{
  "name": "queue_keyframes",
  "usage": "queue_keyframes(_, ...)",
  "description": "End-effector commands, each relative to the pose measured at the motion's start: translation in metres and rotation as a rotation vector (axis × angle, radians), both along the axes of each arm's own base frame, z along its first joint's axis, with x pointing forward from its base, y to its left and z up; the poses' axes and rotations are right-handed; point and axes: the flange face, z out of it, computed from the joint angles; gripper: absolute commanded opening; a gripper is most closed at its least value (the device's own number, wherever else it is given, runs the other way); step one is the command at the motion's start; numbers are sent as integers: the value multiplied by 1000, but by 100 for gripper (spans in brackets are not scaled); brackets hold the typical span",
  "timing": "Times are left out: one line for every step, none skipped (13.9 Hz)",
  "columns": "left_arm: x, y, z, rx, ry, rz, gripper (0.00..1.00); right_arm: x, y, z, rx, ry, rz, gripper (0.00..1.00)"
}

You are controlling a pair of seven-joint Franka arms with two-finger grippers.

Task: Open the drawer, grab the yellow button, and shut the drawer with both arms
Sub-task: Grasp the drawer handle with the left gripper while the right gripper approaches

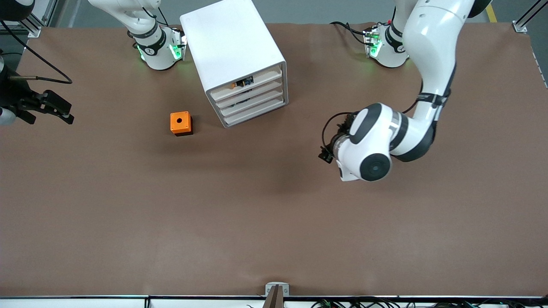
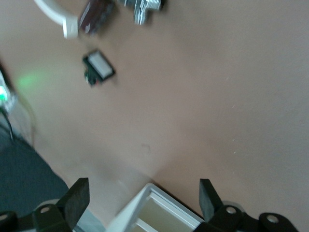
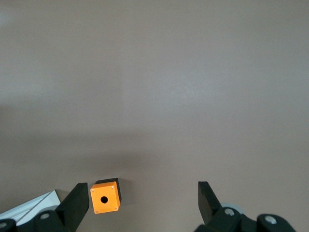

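The white cabinet (image 1: 231,42) stands near the arm bases, with four drawers alike. The top drawer (image 1: 261,78) sits flush with the lower ones. Over its low front a tiny orange and blue-black button (image 1: 239,83) shows inside. My left gripper (image 1: 327,153) hangs open and empty over the table, beside the cabinet toward the left arm's end. In the left wrist view the left gripper (image 2: 144,189) frames a cabinet corner (image 2: 154,212). My right gripper (image 1: 67,115) is open and empty at the right arm's end of the table. The right wrist view shows the right gripper (image 3: 142,191) over bare table.
An orange cube with a hole (image 1: 181,123) sits on the table beside the cabinet toward the right arm's end; it also shows in the right wrist view (image 3: 105,198). A small black-and-white part (image 2: 99,67) lies on the table in the left wrist view.
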Motion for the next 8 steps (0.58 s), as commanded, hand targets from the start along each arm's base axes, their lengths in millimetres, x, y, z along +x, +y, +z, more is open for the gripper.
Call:
queue_keyframes(-9, -26, -7, 49, 84, 174, 100, -1, 26, -6, 24, 20, -106, 100)
queue_keyframes(-11, -31, -8, 51, 125, 234, 100, 0, 32, -10, 28, 33, -153, 100)
queue_keyframes(-12, -35, -9, 46, 164, 285, 100, 2, 37, -13, 45, 41, -197, 100)
queue_keyframes(-14, -40, -6, 39, 208, 344, 100, 1, 42, -15, 91, 58, -251, 100)
queue_keyframes(-16, -45, -4, 36, 266, 408, 99, 2, 49, -20, 123, 87, -307, 100)
queue_keyframes(-18, -50, 0, 54, 326, 485, 99, 5, 57, -27, 135, 109, -373, 100)
queue_keyframes(-19, -54, 3, 91, 372, 560, 99, 6, 72, -34, 144, 130, -416, 100)
queue_keyframes(-19, -57, 2, 131, 422, 630, 99, 7, 87, -39, 147, 147, -469, 100)
